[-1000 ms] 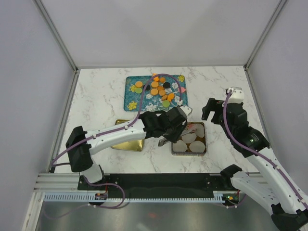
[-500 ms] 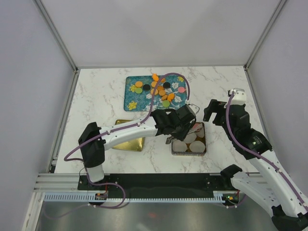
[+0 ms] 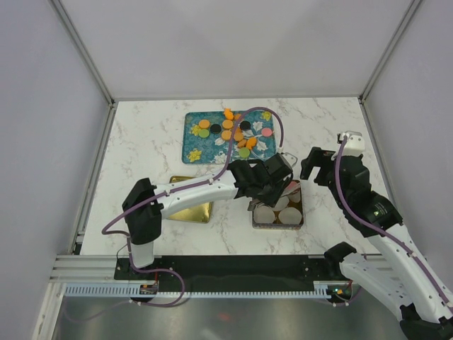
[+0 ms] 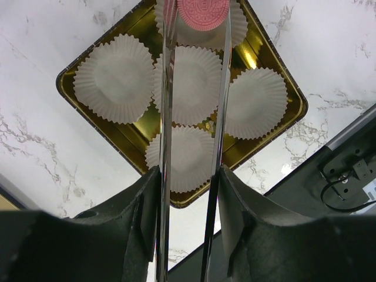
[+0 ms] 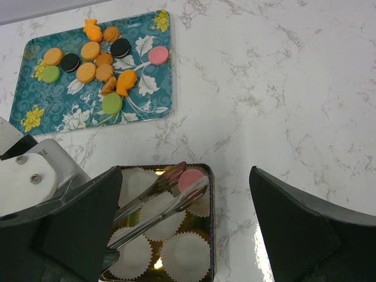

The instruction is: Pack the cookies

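The cookies (image 3: 236, 132) lie on a teal flowered tray (image 3: 195, 147), also in the right wrist view (image 5: 97, 64). My left gripper (image 3: 267, 181) (image 4: 189, 176) is shut on metal tongs (image 4: 167, 88) (image 5: 154, 204). The tong tips hold a pink cookie (image 4: 202, 13) (image 5: 189, 178) over the far right paper cup of a gold tin (image 3: 254, 216) (image 4: 294, 94) (image 5: 211, 235). I cannot tell whether the cookie touches the cup. The tin holds several white crinkled paper cups (image 4: 114, 78). My right gripper (image 3: 318, 163) (image 5: 184, 176) is open and empty, above the bare table to the tin's right.
A gold lid (image 3: 190, 210) lies left of the tin, partly under my left arm. The teal tray sits at the back centre of the marble table (image 3: 141, 152). White walls close in the table on three sides.
My left arm has reached further right, carrying the tongs and pink cookie over the tin's far right cup. My right gripper has shifted slightly right.
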Motion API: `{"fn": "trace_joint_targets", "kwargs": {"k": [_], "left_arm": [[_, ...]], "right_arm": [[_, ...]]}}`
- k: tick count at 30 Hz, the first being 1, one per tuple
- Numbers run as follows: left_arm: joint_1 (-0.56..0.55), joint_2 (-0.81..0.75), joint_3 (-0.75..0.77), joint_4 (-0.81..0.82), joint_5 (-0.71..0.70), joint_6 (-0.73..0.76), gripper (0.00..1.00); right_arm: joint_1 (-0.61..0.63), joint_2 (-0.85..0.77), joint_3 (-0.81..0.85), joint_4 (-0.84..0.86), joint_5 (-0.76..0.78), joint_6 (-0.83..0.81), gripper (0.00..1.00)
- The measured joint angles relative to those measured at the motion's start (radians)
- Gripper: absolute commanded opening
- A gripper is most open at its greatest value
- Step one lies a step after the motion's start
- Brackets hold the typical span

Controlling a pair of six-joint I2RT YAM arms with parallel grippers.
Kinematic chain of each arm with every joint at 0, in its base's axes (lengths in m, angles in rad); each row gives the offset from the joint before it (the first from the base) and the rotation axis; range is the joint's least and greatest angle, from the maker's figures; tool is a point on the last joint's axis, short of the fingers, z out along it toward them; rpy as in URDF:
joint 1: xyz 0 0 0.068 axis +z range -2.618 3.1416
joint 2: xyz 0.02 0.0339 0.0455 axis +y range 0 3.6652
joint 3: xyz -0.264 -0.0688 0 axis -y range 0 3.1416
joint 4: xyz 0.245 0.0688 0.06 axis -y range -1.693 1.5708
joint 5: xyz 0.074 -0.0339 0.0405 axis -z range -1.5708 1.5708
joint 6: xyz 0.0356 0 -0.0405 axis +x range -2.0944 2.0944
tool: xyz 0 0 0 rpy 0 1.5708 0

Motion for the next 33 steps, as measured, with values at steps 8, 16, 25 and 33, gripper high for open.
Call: {"fn": "trace_joint_targets", "kwargs": {"k": [8,16,25,33], "left_arm": [[0.000,0.009,0.015,0.000,0.003,0.000,0.56],[0.000,0.007,0.016,0.000,0.003,0.000,0.53],[0.027,-0.126,0.015,-0.014,-0.047,0.000,0.54],[0.265,-0.193,-0.002,-0.016,-0.054,0.000,0.52]], "right_arm": [[0.000,-0.006,0.000,-0.003,0.000,0.000,0.98],[0.000,-0.006,0.000,-0.007,-0.001,0.000,0.98],[0.000,-0.006,0.000,-0.007,-0.002,0.000,0.98],[0.000,-0.003,0.000,-0.006,-0.014,0.000,0.98]]}}
